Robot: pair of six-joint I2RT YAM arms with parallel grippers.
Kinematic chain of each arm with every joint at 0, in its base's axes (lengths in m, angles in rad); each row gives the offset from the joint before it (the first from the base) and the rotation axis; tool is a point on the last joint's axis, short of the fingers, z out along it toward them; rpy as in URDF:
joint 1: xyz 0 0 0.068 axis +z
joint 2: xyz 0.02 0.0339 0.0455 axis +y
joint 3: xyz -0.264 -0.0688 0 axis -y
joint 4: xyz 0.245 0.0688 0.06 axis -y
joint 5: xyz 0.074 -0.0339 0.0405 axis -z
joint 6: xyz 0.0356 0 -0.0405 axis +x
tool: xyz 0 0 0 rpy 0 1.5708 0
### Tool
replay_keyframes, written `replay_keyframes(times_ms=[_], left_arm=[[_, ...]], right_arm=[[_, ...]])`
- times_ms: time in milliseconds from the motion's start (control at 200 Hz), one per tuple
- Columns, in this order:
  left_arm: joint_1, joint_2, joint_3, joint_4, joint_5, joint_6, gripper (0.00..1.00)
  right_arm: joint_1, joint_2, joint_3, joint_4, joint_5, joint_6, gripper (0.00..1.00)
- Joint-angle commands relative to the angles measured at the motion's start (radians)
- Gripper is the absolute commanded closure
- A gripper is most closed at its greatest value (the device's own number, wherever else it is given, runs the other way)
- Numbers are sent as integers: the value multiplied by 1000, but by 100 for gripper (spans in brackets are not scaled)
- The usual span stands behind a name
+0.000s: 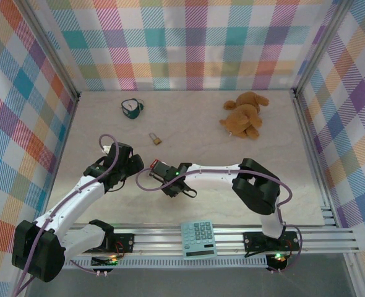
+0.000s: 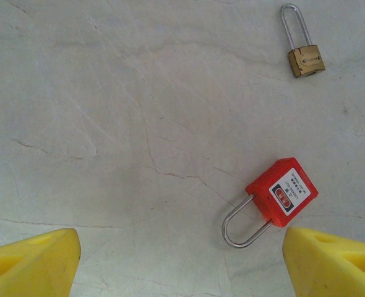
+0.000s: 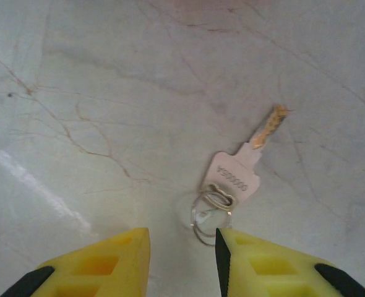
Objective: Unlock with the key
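Observation:
The key (image 3: 237, 173) lies flat on the marble table, a pale head with a tan blade pointing away, and a wire ring (image 3: 210, 213) through its head. My right gripper (image 3: 182, 238) hovers just short of it, partly open and closing, the ring beside its right fingertip (image 3: 232, 244) and nothing clamped. The red padlock (image 2: 283, 193) lies on its side with its silver shackle shut, just ahead of my left gripper's right fingertip (image 2: 306, 247). My left gripper (image 2: 181, 247) is wide open and holds nothing. From above, the red padlock (image 1: 154, 164) sits between my left gripper (image 1: 128, 166) and my right gripper (image 1: 177, 189).
A brass padlock (image 1: 154, 138) lies farther back, also in the left wrist view (image 2: 305, 55). A teal clock-like object (image 1: 132, 108) sits back left and a teddy bear (image 1: 244, 116) back right. A calculator (image 1: 198, 238) rests on the near rail. Plaid walls enclose the table.

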Motion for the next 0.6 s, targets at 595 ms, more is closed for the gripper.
replay_keyframes(times_ms=[595], left_arm=[[13,-64,-4,-19,-24,4,15]], right_arm=[[-3,65,37,74,105,-182,78]])
